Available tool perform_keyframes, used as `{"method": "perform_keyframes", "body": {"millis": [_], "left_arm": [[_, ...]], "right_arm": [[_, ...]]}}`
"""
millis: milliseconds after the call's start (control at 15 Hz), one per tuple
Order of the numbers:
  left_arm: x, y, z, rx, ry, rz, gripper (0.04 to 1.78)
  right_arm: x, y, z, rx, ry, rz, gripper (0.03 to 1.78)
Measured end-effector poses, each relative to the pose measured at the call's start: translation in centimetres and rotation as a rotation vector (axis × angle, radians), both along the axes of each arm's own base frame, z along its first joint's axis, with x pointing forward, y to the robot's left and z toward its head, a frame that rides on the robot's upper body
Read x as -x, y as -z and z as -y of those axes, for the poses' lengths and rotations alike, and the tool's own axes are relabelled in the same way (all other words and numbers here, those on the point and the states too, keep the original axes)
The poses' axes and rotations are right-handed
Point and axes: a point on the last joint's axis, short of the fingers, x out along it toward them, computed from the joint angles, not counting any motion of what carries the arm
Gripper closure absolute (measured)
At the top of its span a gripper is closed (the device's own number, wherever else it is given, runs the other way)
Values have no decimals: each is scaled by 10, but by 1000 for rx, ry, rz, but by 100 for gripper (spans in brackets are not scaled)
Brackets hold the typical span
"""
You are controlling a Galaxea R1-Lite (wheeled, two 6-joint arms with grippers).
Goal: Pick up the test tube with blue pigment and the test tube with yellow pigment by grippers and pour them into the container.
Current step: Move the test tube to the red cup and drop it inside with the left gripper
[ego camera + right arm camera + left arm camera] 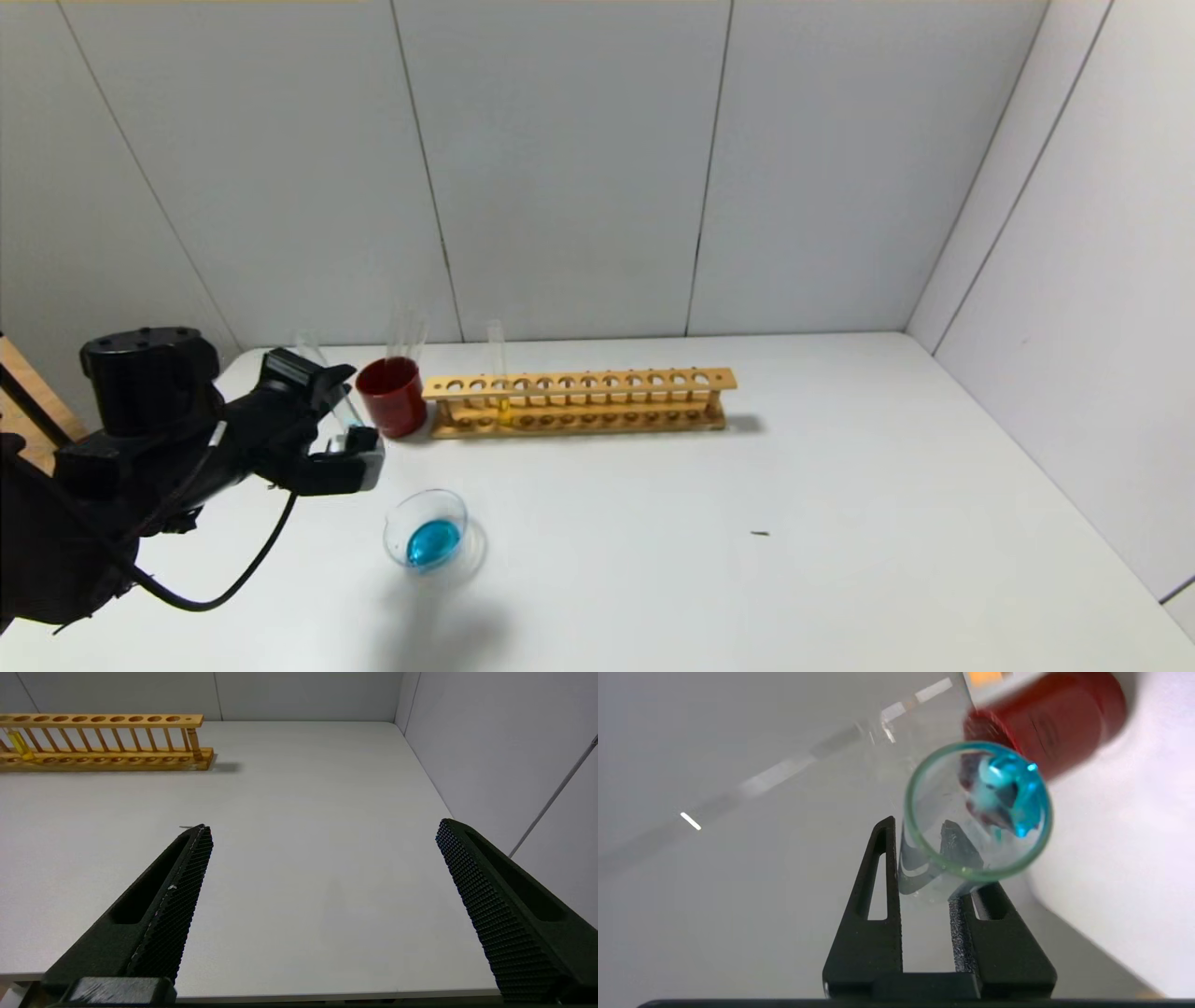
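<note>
My left gripper [350,431] is shut on the test tube with blue pigment [344,409] and holds it tilted in the air beside the red cup, above and left of the container. In the left wrist view the gripper [920,823] clamps the tube [920,851], whose open mouth faces the camera with blue residue at the bottom. The container [429,537], a low clear beaker, stands on the table and holds blue liquid. The test tube with yellow pigment [501,387] stands upright in the wooden rack; it also shows in the right wrist view [18,744]. My right gripper [323,826] is open, empty, above the table's right part.
A dark red cup [390,397] holding clear tubes [408,331] stands left of the wooden rack [579,401], near the back wall; the cup also shows in the left wrist view [1064,718]. A small dark speck [760,533] lies on the white table. Walls close the back and right.
</note>
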Motion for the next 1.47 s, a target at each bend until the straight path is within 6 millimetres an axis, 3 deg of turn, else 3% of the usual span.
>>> {"method": "perform_keyframes", "body": {"millis": [200, 400, 667, 867, 1200, 1467], "left_arm": [[6, -5, -6, 272, -159, -73, 149], [6, -15, 0, 635, -245, -123, 149], [8, -48, 10, 1200, -268, -120, 149], [12, -66, 11, 1505, -261, -125, 149], [14, -64, 10, 1704, -374, -238, 149], [0, -77, 5, 1814, -456, -319, 149]], "right_arm": [[0, 0, 0, 0, 0, 0, 6], [0, 0, 0, 0, 0, 0, 6], [0, 0, 0, 0, 0, 0, 6], [0, 0, 0, 0, 0, 0, 6], [0, 0, 0, 0, 0, 0, 6], [0, 0, 0, 0, 0, 0, 6]]}}
